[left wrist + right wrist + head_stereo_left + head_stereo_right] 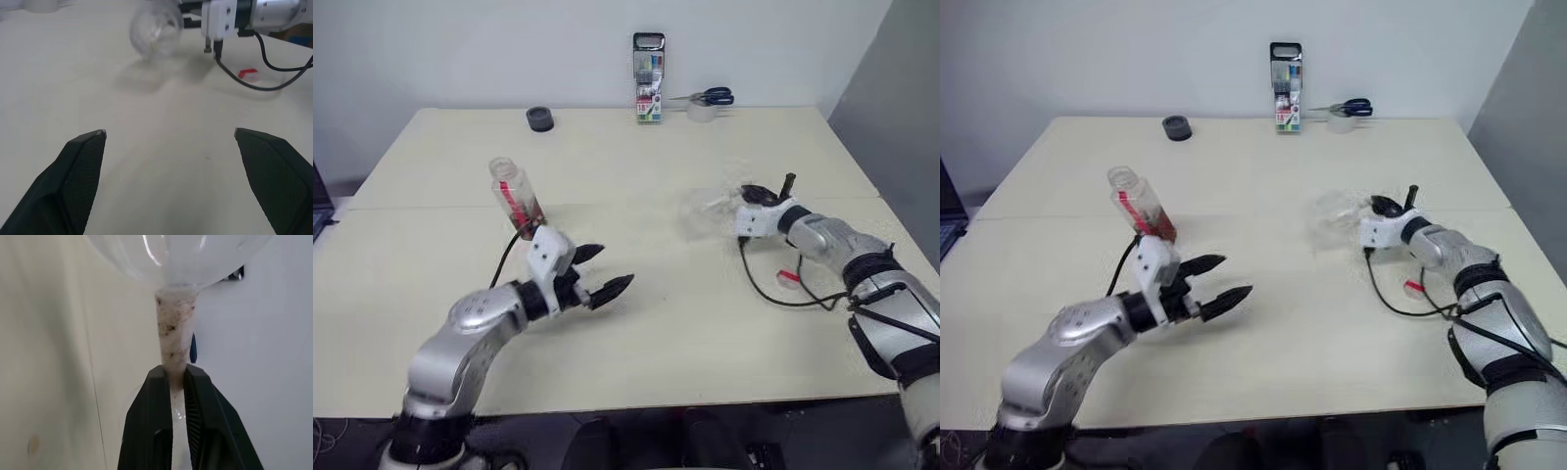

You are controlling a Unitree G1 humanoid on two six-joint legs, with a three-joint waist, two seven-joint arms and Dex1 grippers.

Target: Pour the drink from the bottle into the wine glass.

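Clear stemmed wine glass [172, 333] lies tipped over the cream table [656, 343], its thin stem pinched by the right gripper [177, 374]. Left gripper [599, 270] (spread wide) hangs beside the small open plastic bottle [515, 196].

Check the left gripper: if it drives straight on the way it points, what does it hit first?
Probably the wine glass, held at its stem by the right gripper. The left gripper is open, with bare table before it; depth is uncertain.

A marker pack [648, 78], scissors [708, 96] atop a tape roll [701, 111] and a dark ring [539, 118] line the worktop's [636, 313] far edge.
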